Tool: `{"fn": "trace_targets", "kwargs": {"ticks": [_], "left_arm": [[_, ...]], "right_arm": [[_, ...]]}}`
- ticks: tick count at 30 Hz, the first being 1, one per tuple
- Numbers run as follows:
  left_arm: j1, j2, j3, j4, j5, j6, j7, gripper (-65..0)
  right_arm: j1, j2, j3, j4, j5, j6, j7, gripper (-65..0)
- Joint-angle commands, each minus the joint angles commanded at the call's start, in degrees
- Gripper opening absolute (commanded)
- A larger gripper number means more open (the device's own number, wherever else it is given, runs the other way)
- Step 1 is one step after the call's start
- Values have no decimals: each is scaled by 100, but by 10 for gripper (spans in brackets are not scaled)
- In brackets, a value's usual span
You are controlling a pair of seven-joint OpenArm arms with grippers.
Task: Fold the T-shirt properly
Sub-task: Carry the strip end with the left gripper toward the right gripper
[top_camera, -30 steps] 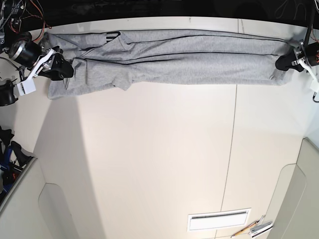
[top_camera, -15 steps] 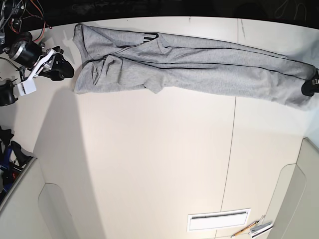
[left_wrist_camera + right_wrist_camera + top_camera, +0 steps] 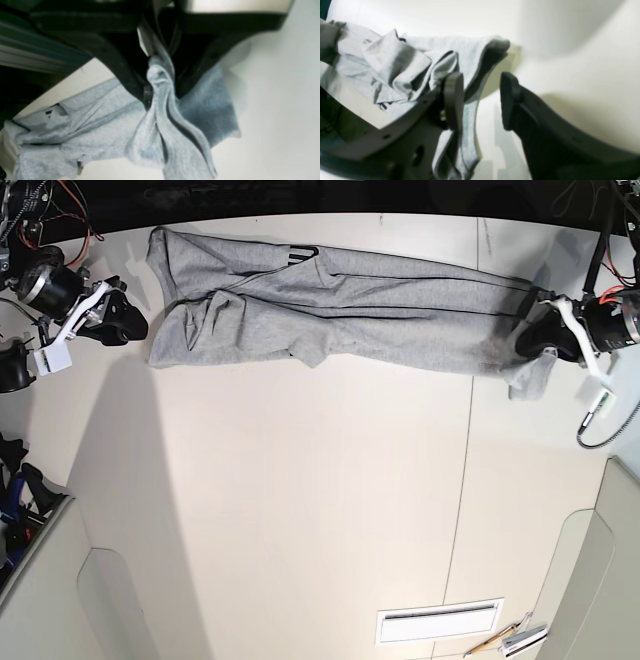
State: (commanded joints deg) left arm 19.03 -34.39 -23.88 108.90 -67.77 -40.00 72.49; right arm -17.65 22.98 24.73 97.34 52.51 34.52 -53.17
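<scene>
1. At the left of the base view, the right end effector point(image 3: 128, 323) sits with its jaws apart, holding nothing; its wrist view shows bare surface between the pads.
2. Just to its right begins the T-shirt point(image 3: 340, 305), a long rumpled grey band lying across the white surface point(image 3: 320, 500).
3. At the band's far right end, the left end effector point(image 3: 535, 340) is clamped on bunched cloth, though its blurred wrist view makes the exact grip hard to read.
</scene>
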Motion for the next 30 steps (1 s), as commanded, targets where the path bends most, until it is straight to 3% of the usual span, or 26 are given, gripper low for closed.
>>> {"fn": "trace_targets", "kwargs": {"ticks": [2, 7, 11, 14, 17, 19, 22, 27, 30], "left_arm": [[-57, 131, 428, 0, 389, 0, -278, -650], [-334, 501, 1244, -7, 992, 0, -476, -650], [-376, 603, 1606, -11, 1405, 0, -850, -482], [-376, 614, 1915, -11, 1423, 0, -905, -385], [-376, 614, 2236, -11, 1657, 0, -1279, -283], [-378, 614, 2428, -11, 1788, 0, -1438, -263], [-376, 616, 2592, -11, 1755, 0, -1488, -263], [-385, 693, 2590, -11, 1034, 0, -1484, -263], [-380, 726, 2590, -11, 968, 0, -1458, -263]], "right_arm": [[0, 0, 28, 0, 4, -2, -2, -406], [0, 0, 518, 7, 356, 42, -278, -402], [-4, 2, 973, 7, 651, 44, -608, -262], [-33, -2, 964, 4, 920, 44, -844, -246], [-33, -15, 964, -7, 1054, 48, -859, -234], [-33, -90, 953, -7, 1056, 85, -894, -225], [-50, -284, 780, -28, 1091, 85, -942, -226], [-127, -551, 258, -133, 778, 81, -710, -225], [-127, -647, 24, -345, 614, 81, -588, -225]]}}
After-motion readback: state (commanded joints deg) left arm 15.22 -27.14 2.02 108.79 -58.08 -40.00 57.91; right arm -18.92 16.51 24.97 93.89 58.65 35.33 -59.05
